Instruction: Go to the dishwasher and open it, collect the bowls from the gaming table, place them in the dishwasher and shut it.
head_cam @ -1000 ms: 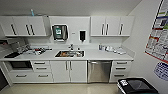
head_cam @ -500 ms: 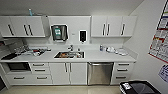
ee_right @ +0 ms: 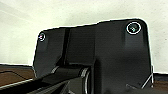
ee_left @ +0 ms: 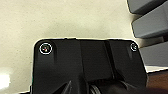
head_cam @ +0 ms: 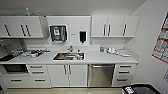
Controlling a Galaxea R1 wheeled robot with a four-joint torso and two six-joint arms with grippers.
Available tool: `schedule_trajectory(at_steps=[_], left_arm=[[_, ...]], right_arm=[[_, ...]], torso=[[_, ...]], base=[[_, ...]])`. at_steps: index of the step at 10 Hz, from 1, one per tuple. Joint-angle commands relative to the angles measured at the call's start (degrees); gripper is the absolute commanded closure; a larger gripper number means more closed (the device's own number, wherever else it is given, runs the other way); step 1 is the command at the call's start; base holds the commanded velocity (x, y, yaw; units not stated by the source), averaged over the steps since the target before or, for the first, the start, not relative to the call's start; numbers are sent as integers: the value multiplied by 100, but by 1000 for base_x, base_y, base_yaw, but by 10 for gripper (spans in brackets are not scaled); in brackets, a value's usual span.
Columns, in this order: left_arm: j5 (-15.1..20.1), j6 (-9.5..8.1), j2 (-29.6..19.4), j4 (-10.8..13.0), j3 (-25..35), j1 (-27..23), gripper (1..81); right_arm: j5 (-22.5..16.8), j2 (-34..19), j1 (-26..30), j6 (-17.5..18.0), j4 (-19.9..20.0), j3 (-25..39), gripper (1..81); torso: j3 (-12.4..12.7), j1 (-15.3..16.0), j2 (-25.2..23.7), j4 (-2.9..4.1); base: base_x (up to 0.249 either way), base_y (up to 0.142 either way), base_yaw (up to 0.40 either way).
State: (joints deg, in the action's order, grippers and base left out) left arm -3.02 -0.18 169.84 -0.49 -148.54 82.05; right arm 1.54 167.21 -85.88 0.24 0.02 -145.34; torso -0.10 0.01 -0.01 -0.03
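Note:
The dishwasher (head_cam: 100, 75) is a stainless-steel front built in under the white counter (head_cam: 95, 58), right of the sink's double cabinet doors. Its door is shut, with a bar handle along its top edge. I face it from a few steps back, slightly to its left. In the left wrist view, my dark plate (ee_left: 85, 67) hangs over a pale floor. The right wrist view has the same kind of plate (ee_right: 100, 55) over the pale floor.
A sink (head_cam: 68, 56) is set in the counter, with clutter to its left and right. White drawers (head_cam: 123, 73) flank the dishwasher's right side. A black bin (head_cam: 140, 89) stands low at the right near a wall with posters (head_cam: 161, 45). A dark oven (head_cam: 15, 68) sits at the left.
The whole head view has shifted slightly and the counter looks a little nearer, so the camera has moved. Nothing on the counter has changed.

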Motion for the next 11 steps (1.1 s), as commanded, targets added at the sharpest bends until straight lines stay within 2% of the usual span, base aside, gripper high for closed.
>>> schedule_trajectory(at_steps=[1,11], left_arm=[[258,1,-11,14,27,-352,10],[258,9,-11,14,36,-360,10]], right_arm=[[-285,-45,312,2,59,42,10],[-285,-53,304,2,50,24,10]], torso=[[0,0,0,0],[0,0,0,0]], base=[[140,0,0],[139,0,0]])
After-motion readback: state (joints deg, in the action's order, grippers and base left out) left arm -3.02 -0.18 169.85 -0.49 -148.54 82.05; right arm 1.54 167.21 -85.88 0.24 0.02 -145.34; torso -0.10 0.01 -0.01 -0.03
